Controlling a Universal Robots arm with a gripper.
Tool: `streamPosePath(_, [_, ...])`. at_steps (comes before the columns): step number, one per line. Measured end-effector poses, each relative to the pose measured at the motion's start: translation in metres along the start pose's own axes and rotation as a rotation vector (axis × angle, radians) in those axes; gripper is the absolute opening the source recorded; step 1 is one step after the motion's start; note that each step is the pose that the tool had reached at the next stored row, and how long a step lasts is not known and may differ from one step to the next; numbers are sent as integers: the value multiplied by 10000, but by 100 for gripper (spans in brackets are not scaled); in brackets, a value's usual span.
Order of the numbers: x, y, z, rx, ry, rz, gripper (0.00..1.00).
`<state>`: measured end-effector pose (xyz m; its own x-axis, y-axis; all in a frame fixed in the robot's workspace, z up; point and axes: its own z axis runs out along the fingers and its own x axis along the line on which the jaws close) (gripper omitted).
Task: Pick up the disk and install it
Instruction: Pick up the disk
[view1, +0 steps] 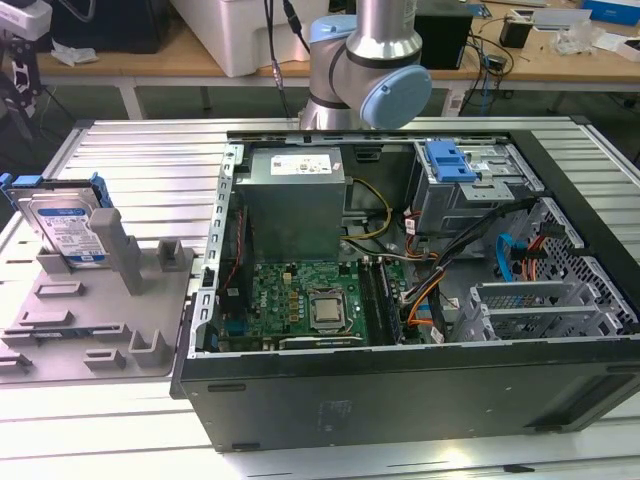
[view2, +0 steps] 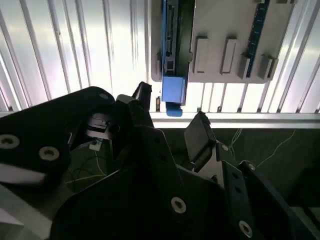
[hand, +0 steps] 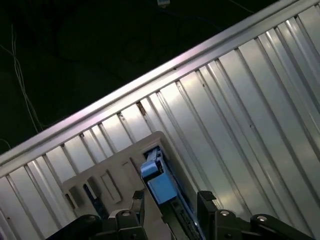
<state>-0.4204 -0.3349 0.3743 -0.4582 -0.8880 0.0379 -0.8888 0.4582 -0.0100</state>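
Observation:
The disk (view1: 65, 228) is a silver hard drive with a white-and-blue label and blue rails. It stands tilted on edge in a grey fixture (view1: 100, 320) at the exterior view's left. Both wrist views show it edge-on, with its blue rail end (view2: 173, 91) (hand: 161, 186) towards me. My gripper (view2: 170, 114) (hand: 171, 199) hangs above that end, open and holding nothing. Its black fingers (view2: 141, 95) stand to either side of the rail's line and apart from it. In the exterior view the gripper (view1: 18, 85) is a dark shape above the disk at the upper left edge.
An open computer case (view1: 300, 400) lies on its side on the ribbed metal table (view1: 150, 160). Inside are a grey power-supply box (view1: 295, 200), a motherboard (view1: 310, 300) and a metal cage with a blue bracket (view1: 450, 160). The table edge (view2: 240, 120) is close to the fixture.

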Motion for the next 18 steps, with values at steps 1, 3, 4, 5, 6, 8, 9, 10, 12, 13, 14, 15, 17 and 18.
streamPosePath(1, [0,0,3,9,1,-189,54])
streamPosePath(3, [0,0,8,27,3,-585,54])
streamPosePath(4, [0,0,11,40,5,-840,54])
streamPosePath(5, [-1,0,13,47,6,-1009,54])
streamPosePath(6, [-1,0,17,60,8,-1274,54])
streamPosePath(8, [-1,1,29,102,28,-2002,54])
streamPosePath(9, [-1,1,32,114,34,-2264,54])
streamPosePath(10, [-1,1,35,122,36,-2427,54])
streamPosePath(12, [-1,1,42,146,42,-2879,54])
streamPosePath(13, [-1,2,45,154,44,-3027,54])
streamPosePath(14, [0,4,51,167,53,-3277,54])
streamPosePath(15, [0,5,54,176,57,-3431,54])
streamPosePath(17, [1,7,62,196,68,-3806,54])
streamPosePath(18, [2,9,66,204,71,-3939,54])
